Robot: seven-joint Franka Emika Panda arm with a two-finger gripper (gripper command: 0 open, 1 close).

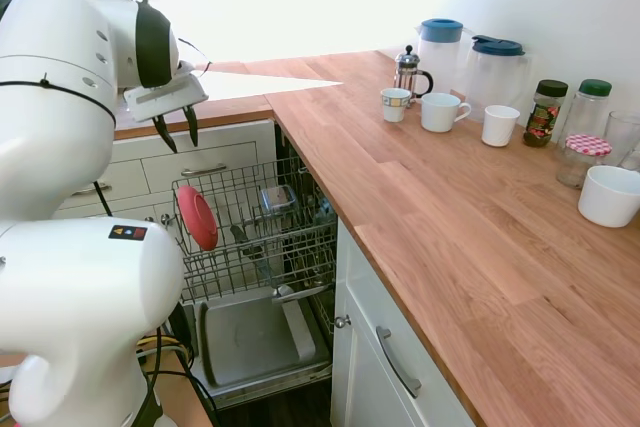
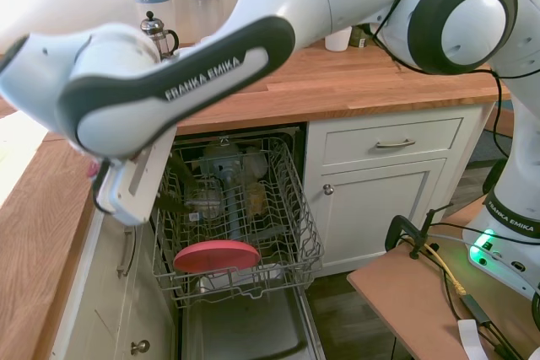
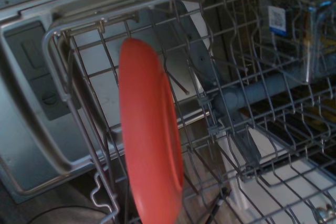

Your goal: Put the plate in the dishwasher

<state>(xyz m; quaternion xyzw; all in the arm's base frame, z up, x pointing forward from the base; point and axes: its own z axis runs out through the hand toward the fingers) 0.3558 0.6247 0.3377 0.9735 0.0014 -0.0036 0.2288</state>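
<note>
Hand [image 1: 176,133] open, above plate [image 1: 197,217], plate upright in dishwasher [image 1: 290,247] rack

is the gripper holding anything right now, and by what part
Nothing is held. The gripper hangs open and empty above the rack, while the plate stands on edge in the rack, apart from the fingers.

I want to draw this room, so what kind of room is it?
Most likely a kitchen: a built-in dishwasher with a grey wire rack holding a round coral-red plate, and a long wooden countertop.
</note>
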